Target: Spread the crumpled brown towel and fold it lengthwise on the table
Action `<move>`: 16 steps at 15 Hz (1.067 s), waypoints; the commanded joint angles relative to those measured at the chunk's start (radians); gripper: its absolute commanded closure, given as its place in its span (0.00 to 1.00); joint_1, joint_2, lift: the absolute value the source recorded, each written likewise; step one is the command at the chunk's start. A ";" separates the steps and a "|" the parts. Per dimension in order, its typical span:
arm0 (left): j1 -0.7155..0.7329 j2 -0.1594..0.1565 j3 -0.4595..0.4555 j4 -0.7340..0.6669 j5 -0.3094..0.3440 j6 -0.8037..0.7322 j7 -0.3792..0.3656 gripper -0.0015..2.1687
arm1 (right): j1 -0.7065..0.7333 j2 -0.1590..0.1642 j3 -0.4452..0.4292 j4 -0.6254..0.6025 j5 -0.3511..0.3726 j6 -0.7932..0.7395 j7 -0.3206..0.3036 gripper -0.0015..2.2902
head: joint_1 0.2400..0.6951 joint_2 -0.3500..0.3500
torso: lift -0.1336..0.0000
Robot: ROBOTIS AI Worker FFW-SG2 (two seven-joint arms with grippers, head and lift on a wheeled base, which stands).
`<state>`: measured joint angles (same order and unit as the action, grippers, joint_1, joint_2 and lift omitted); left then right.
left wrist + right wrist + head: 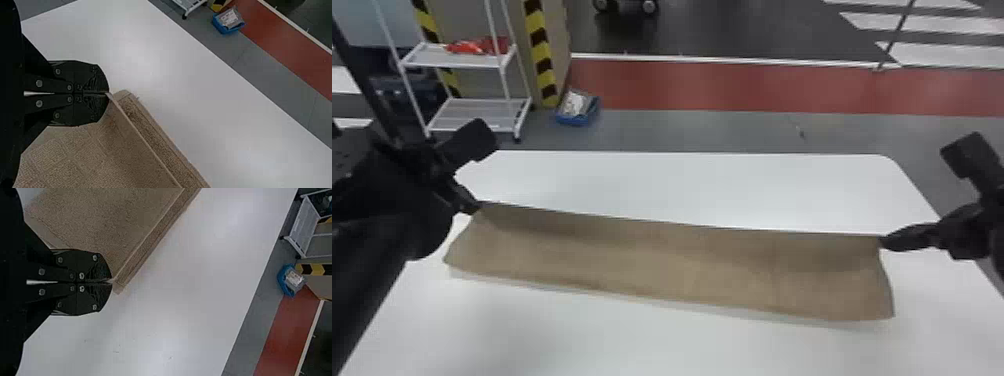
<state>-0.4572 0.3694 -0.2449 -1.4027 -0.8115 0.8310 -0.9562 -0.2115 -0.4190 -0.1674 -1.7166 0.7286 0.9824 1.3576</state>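
I have the brown towel [672,270] stretched as a long strip across the desk [692,185], its far edge pulled nearly straight between my two claws. The left claw [477,206] is closed on the far left corner and the right claw [883,242] is closed on the far right one, each with only a small pinch of cloth. Both wrist views show another layer running out just past the edge I'm holding, so I judge the lengthwise fold is well along and mostly needs laying down and squaring up. The cloth looks light, floppy and a bit grippy, with a textured face; nothing about it is fragile, but it won't hold a shape by itself. I'd expect the middle to sag or ripple if the claws drift toward each other, and the corners to slip out if I pull too hard on so little fabric. The two corners are the right places to hold for this: I'd lower them together under gentle tension, let go once the edge lies flat, then pinch the edges wherever the layers need lining up.
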 commanded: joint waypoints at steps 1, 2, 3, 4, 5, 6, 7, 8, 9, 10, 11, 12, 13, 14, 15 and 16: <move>-0.014 -0.006 -0.008 0.019 0.000 -0.003 0.005 0.98 | -0.026 0.002 0.020 0.043 0.020 -0.032 0.009 0.64 | 1.00 0.42 | 0.08; -0.020 -0.009 -0.008 0.027 0.000 -0.009 0.008 0.98 | -0.040 0.003 0.028 0.055 0.023 -0.032 0.009 0.64 | 1.00 0.42 | 0.08; -0.024 -0.012 -0.010 0.036 0.000 -0.016 0.008 0.98 | -0.046 0.008 0.029 0.066 0.032 -0.035 0.009 0.64 | 1.00 0.42 | 0.08; -0.026 -0.014 -0.011 0.037 0.000 -0.016 0.010 0.98 | -0.046 0.009 0.032 0.072 0.041 -0.041 0.009 0.64 | 1.00 0.42 | 0.08; -0.029 -0.014 -0.019 0.041 0.000 -0.016 0.014 0.98 | -0.046 0.011 0.037 0.078 0.046 -0.044 0.009 0.64 | 1.00 0.42 | 0.08; -0.032 -0.017 -0.020 0.047 0.000 -0.016 0.017 0.98 | -0.046 0.014 0.037 0.081 0.051 -0.044 0.009 0.64 | 1.00 0.41 | 0.08; -0.034 -0.017 -0.020 0.050 0.002 -0.016 0.019 0.98 | -0.045 0.019 0.039 0.081 0.057 -0.044 0.009 0.64 | 1.00 0.41 | 0.08; -0.035 -0.017 -0.020 0.050 0.002 -0.016 0.021 0.98 | -0.045 0.017 0.039 0.081 0.060 -0.044 0.009 0.64 | 1.00 0.41 | 0.08; -0.037 -0.017 -0.020 0.050 0.003 -0.016 0.021 0.98 | -0.043 0.016 0.037 0.081 0.060 -0.044 0.009 0.64 | 1.00 0.41 | 0.08; -0.038 -0.017 -0.020 0.048 0.005 -0.016 0.021 0.98 | -0.040 0.013 0.037 0.081 0.060 -0.044 0.009 0.64 | 1.00 0.41 | 0.08; -0.038 -0.017 -0.024 0.050 0.005 -0.016 0.021 0.98 | -0.035 0.011 0.037 0.081 0.061 -0.044 0.009 0.64 | 1.00 0.41 | 0.08; -0.040 -0.018 -0.025 0.050 0.005 -0.016 0.021 0.98 | -0.029 0.013 0.036 0.081 0.067 -0.044 0.009 0.64 | 1.00 0.41 | 0.08; -0.040 -0.023 -0.027 0.051 0.002 -0.016 0.021 0.98 | -0.026 0.013 0.034 0.083 0.072 -0.047 0.009 0.64 | 1.00 0.41 | 0.08; -0.040 -0.027 -0.028 0.051 0.000 -0.016 0.021 0.98 | -0.025 0.013 0.034 0.084 0.077 -0.057 0.009 0.64 | 1.00 0.40 | 0.08; -0.041 -0.030 -0.031 0.054 0.000 -0.016 0.024 0.98 | -0.023 0.014 0.034 0.086 0.078 -0.057 0.009 0.64 | 1.00 0.40 | 0.08; -0.043 -0.035 -0.034 0.060 0.000 -0.016 0.028 0.98 | -0.020 0.016 0.034 0.086 0.081 -0.057 0.009 0.64 | 1.00 0.39 | 0.08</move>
<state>-0.4982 0.3402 -0.2749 -1.3490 -0.8111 0.8152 -0.9313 -0.2354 -0.4061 -0.1338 -1.6314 0.8055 0.9273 1.3576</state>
